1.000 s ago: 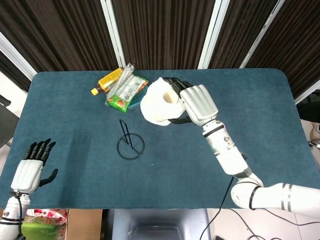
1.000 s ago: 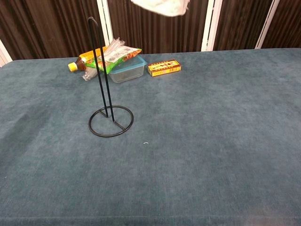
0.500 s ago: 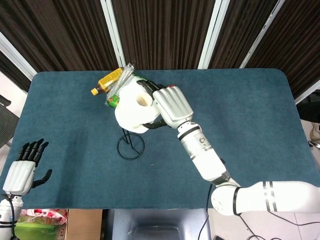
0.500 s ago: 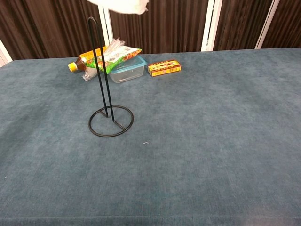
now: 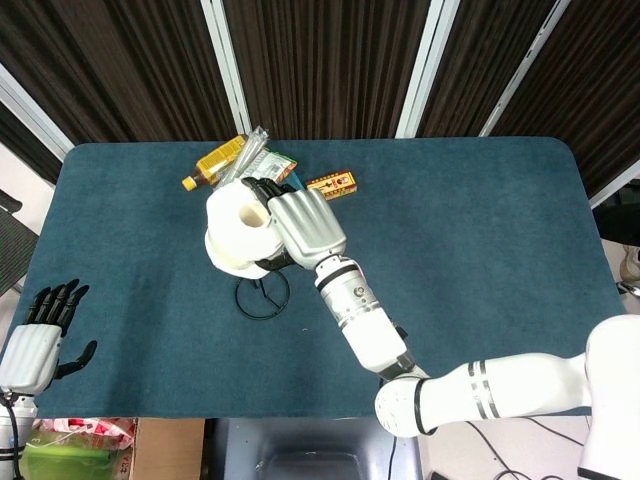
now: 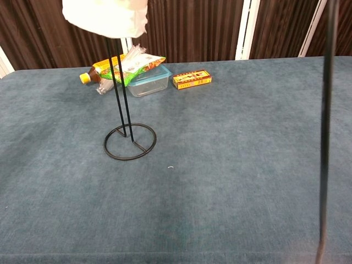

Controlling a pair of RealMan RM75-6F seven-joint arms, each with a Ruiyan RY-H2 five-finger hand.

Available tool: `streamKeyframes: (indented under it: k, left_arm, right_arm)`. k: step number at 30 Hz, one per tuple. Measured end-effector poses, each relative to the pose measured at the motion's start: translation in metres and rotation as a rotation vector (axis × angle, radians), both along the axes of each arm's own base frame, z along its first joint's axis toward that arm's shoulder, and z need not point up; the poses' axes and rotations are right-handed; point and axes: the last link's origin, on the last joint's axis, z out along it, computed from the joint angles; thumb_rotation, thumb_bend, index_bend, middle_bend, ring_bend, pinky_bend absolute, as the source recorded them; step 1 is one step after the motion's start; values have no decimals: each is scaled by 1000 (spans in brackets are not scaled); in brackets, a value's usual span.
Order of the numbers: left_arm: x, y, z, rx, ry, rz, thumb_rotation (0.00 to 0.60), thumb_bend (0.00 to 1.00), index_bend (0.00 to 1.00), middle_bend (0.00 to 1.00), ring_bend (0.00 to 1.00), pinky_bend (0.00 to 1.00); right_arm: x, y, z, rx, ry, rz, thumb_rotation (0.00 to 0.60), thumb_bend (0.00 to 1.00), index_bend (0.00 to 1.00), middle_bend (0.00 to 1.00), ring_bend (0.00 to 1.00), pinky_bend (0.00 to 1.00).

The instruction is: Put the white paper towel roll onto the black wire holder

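Observation:
My right hand (image 5: 300, 226) grips the white paper towel roll (image 5: 238, 231) from its right side and holds it over the black wire holder (image 5: 262, 292). In the chest view the roll (image 6: 105, 17) sits at the top of the holder's upright wire (image 6: 119, 93), covering its tip; the ring base (image 6: 130, 142) lies on the blue table. Whether the wire is inside the roll's core I cannot tell. My left hand (image 5: 38, 335) hovers over the table's front left corner, fingers spread, holding nothing.
At the back of the table (image 5: 480, 230) lie an orange bottle (image 6: 98, 70), a green snack packet (image 6: 135, 65) on a clear tub (image 6: 148, 82), and a small yellow-red box (image 6: 192, 79). A thin dark cable (image 6: 325, 132) crosses the chest view at right.
My right hand has carried the roll left and toward me, from the back objects to over the holder's wire. The yellow-red box is uncovered in the head view. The left hand drifted slightly outward.

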Motion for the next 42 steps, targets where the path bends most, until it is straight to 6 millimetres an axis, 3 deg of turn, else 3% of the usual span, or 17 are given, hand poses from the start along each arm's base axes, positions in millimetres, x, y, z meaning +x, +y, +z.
streamKeyframes:
  k: [16,20,22,23,25,26,28,30,35,42]
  left_arm:
    - [-5,-3,4,22,16,4,600,351,0,0,32,57]
    - [-6,-2,5,19,15,4,600,351,0,0,33,57]
    - [-6,-2,5,19,13,4,600,351,0,0,32,57]
    - [-6,-2,5,19,12,4,600,351,0,0,32,57]
    - [-6,-2,6,18,11,4,600,351,0,0,33,58]
    - [-6,-2,6,18,11,3,600,351,0,0,33,58]
    - [-7,-2,6,18,11,3,600,351,0,0,32,57]
    - [-6,-2,5,15,12,2,600,352,0,0,33,57]
    - [-5,-3,5,16,11,-2,600,351,0,0,32,58]
    - [-4,-4,6,17,8,-5,600,351,0,0,33,57]
  right_arm:
    - [7,1,-32,7,96,-34,600,293,853,729,779,921]
    - [7,1,-39,11,119,-44,600,293,792,727,745,906]
    - [6,2,-43,20,131,-54,600,293,609,656,648,845]
    - [5,2,-44,25,136,-58,600,292,393,541,527,741]
    - [5,3,-46,37,131,-57,600,275,114,345,327,542]
    - [5,3,-46,42,123,-55,600,248,28,233,210,427]
    - [4,3,-45,61,103,-54,600,189,0,68,53,267]
    - [3,4,-42,64,100,-46,600,134,0,1,0,152]
    - [2,7,-33,40,111,-17,600,95,0,0,0,65]
    - [-3,9,-18,22,137,-18,600,95,0,0,0,35]
